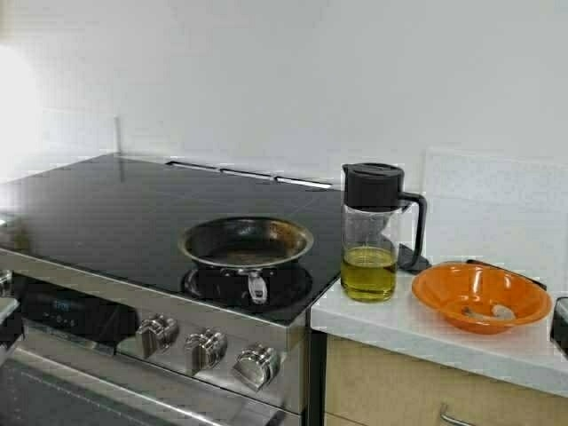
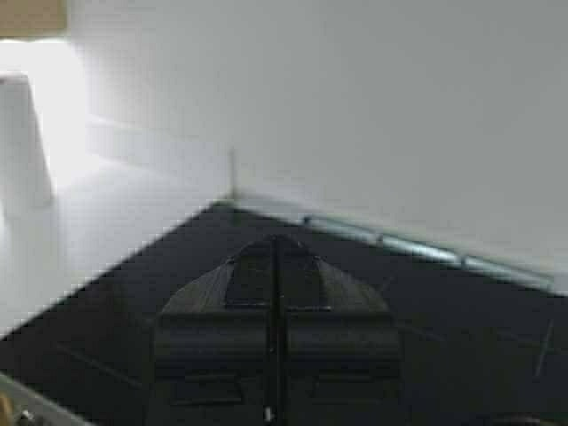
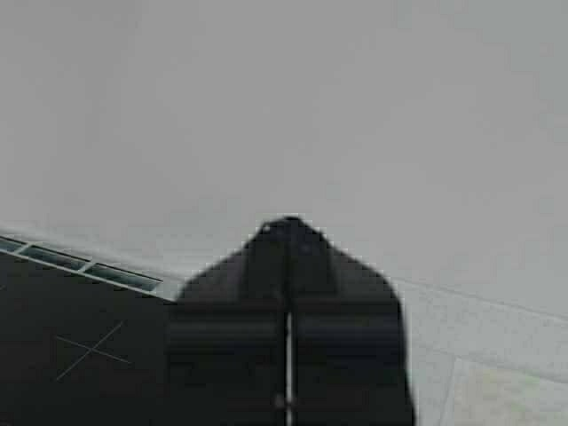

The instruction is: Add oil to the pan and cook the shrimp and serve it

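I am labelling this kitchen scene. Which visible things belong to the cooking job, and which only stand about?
For the job: pan; oil in its jug; shrimp in the orange bowl.
Standing about: stove knobs; cabinet drawer.

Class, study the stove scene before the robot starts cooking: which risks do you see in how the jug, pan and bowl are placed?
1. The oil jug stands at the counter's edge beside the cooktop; a clumsy grasp might tip it.
2. The pan has its handle pointing toward the front edge; an arm could bump it.
3. The shrimp is small and lies in the orange bowl, so picking it may fail.
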Available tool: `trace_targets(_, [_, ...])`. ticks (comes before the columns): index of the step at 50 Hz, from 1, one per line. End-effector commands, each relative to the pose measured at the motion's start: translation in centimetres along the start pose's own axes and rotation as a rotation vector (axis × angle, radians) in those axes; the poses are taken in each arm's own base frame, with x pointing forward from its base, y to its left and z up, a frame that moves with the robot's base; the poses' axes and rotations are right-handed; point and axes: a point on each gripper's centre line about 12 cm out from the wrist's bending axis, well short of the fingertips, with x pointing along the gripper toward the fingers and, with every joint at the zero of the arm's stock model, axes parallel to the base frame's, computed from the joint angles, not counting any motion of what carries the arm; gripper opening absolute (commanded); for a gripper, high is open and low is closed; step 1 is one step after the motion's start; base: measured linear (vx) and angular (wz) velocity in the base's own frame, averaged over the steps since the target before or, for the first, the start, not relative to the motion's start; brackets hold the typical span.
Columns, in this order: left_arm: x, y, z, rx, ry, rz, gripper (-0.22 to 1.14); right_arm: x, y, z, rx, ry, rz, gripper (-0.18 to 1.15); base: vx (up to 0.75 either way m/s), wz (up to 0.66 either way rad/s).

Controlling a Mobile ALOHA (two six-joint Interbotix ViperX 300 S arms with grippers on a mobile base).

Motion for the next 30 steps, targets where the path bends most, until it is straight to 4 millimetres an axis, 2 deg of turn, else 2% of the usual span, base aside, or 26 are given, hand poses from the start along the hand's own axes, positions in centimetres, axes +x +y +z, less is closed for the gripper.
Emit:
trace_targets(1, [0.2, 0.3, -0.1, -0.007, 0.006, 0.013, -0.03, 0.3, 0.8, 0.2, 0.019, 0.000, 0.039, 0.06, 0.00, 0.00])
trace_targets(5, [0.2, 0.2, -0.1, -0.008, 0.006, 0.012, 0.08, 0.8, 2.1, 0.1, 0.041, 0.030, 0.101, 0.32, 0.00, 0.00])
trace_targets(12, [0.0, 0.3, -0.3, -0.010, 0.009, 0.014, 0.03, 2.4, 5.1, -0.6, 0.048, 0.128, 0.220, 0.99, 0.00, 0.00])
trace_targets(14, [0.0, 0.3, -0.3, -0.010, 0.008, 0.014, 0.02, 2.9, 5.7, -1.1, 0.045, 0.152, 0.238, 1.10, 0.00, 0.00])
trace_targets(16, [-0.1, 0.3, -0.4, -0.010, 0.009, 0.014, 0.02, 3.4, 6.2, -1.6, 0.044, 0.173, 0.254, 1.11, 0.00, 0.00])
trace_targets(21, [-0.3, 0.3, -0.6, -0.010, 0.009, 0.014, 0.03, 4.4, 7.5, -3.9, 0.052, 0.232, 0.287, 1.01, 0.00, 0.00])
trace_targets(30, [-0.6, 0.3, -0.5, -0.011, 0.000, 0.014, 0.03, 4.7, 9.6, -8.6, 0.120, 0.355, 0.307, 1.03, 0.00, 0.00])
